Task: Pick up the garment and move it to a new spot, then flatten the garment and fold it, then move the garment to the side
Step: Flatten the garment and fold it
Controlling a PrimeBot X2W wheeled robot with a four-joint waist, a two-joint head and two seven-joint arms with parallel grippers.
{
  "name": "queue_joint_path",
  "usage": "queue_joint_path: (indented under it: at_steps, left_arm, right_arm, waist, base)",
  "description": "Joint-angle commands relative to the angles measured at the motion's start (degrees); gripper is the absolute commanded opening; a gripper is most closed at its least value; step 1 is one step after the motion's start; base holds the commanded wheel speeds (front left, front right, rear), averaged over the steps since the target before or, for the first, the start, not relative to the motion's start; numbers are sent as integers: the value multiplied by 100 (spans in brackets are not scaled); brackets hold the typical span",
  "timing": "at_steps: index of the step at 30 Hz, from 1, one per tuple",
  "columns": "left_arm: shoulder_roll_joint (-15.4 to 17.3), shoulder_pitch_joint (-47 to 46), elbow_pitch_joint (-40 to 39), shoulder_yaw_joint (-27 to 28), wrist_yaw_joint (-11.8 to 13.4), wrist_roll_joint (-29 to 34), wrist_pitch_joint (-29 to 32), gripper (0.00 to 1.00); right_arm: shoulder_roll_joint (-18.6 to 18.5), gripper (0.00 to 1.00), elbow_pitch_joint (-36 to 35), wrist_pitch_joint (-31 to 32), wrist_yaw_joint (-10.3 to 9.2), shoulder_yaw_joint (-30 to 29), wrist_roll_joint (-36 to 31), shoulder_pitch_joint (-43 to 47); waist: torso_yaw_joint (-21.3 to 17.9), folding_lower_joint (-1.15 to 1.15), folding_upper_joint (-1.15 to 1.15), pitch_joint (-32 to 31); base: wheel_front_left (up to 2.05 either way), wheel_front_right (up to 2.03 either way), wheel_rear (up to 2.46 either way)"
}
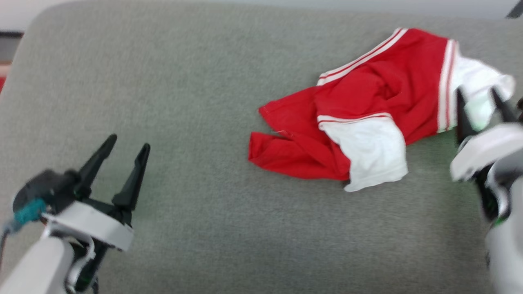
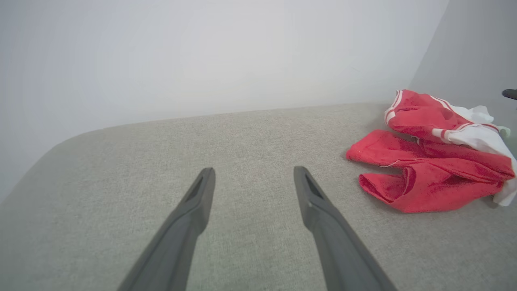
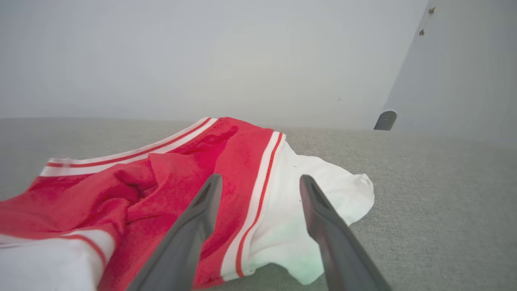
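Observation:
The garment [image 1: 367, 110], a red jersey shirt with white sleeves and red-and-white striped trim, lies crumpled on the grey surface [image 1: 196, 102] at the right. In the right wrist view the garment [image 3: 169, 182] spreads under and ahead of the fingers. My right gripper [image 1: 480, 102] stands open just over the garment's right white sleeve [image 1: 476, 87], holding nothing. My left gripper [image 1: 126, 145] is open at the lower left, well apart from the shirt, with bare surface between its fingers. In the left wrist view the garment [image 2: 432, 161] lies far to the right.
The grey fabric surface has a rounded far-left corner [image 1: 36, 24] and a far edge against a pale wall [image 2: 202, 52]. A small dark fitting [image 3: 385, 120] sits at the wall beyond the surface.

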Motion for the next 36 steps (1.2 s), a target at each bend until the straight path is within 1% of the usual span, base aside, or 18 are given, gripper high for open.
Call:
queue_joint_path:
  at_steps: [1,4,7,9,12,16,19,20,22,24,26,29,31,33,36]
  left_arm:
    - [79,-134,-17,-59,-14,-81,58,100]
    - [489,-494,-137,-505,-13,-401,554,100]
    - [827,-974,-308,-1000,-14,-840,1286,100]
    - [950,-1331,-386,-1314,-13,-1250,1862,100]
    - [1013,-1855,-406,-1686,-13,-1945,2758,100]
    - [894,-2464,-187,-2072,-14,-2930,4066,100]
    - [748,-2821,194,-2205,-12,-3563,5016,100]
    - [688,-2925,313,-2247,11,-3732,5305,100]
    - [550,-3091,516,-2309,134,-4087,5856,100]
    - [445,-3236,636,-2353,235,-4358,6288,100]
    - [294,-3326,704,-2326,375,-4660,6596,100]
    - [158,-3458,760,-2280,546,-4895,6831,100]
    - [115,-3536,807,-2291,642,-4887,6893,100]
    - [136,-3574,862,-2368,659,-4755,6888,100]
    - [107,-3529,943,-2396,681,-4739,6882,100]
  right_arm:
    - [-13,100,-130,-5,-6,115,98,177]
    - [-76,100,-979,81,-5,723,542,964]
    - [-76,100,-1734,152,-6,1128,771,1647]
    - [-56,100,-2132,222,-5,1329,860,2049]
    - [5,100,-2635,319,-6,1533,917,2532]
    - [128,100,-3131,441,-6,1584,864,3022]
    - [230,100,-3382,492,-5,1564,828,3237]
    - [261,100,-3433,497,-6,1565,803,3277]
    - [318,100,-3521,502,-6,1586,765,3337]
    - [369,100,-3562,492,-5,1636,720,3376]
    - [408,100,-3593,459,-6,1671,699,3359]
    - [469,100,-3594,404,-6,1732,665,3325]
    - [494,100,-3579,364,-6,1779,636,3273]
    - [517,100,-3553,339,-6,1839,630,3222]
    - [541,100,-3508,290,-5,1918,612,3206]
  waist:
    - [-388,0,0,-432]
    - [-597,0,0,-612]
    - [-795,0,0,-738]
    - [-919,0,0,-794]
    - [-1121,0,0,-825]
    - [-1366,0,0,-789]
    - [-1553,0,0,-708]
    - [-1617,0,0,-674]
    - [-1744,0,0,-598]
    - [-1856,0,0,-521]
    - [-1949,0,0,-436]
    - [-2058,0,0,-323]
    - [-2120,0,0,-258]
    - [-2179,0,0,-209]
    - [-2232,0,0,-152]
  base:
    - [0,0,0]
    - [0,0,0]
    - [0,0,0]
    - [0,0,0]
    - [0,0,0]
    - [0,0,0]
    - [0,0,0]
    - [0,0,0]
    - [0,0,0]
    - [0,0,0]
    - [0,0,0]
    - [0,0,0]
    - [0,0,0]
    - [0,0,0]
    - [0,0,0]
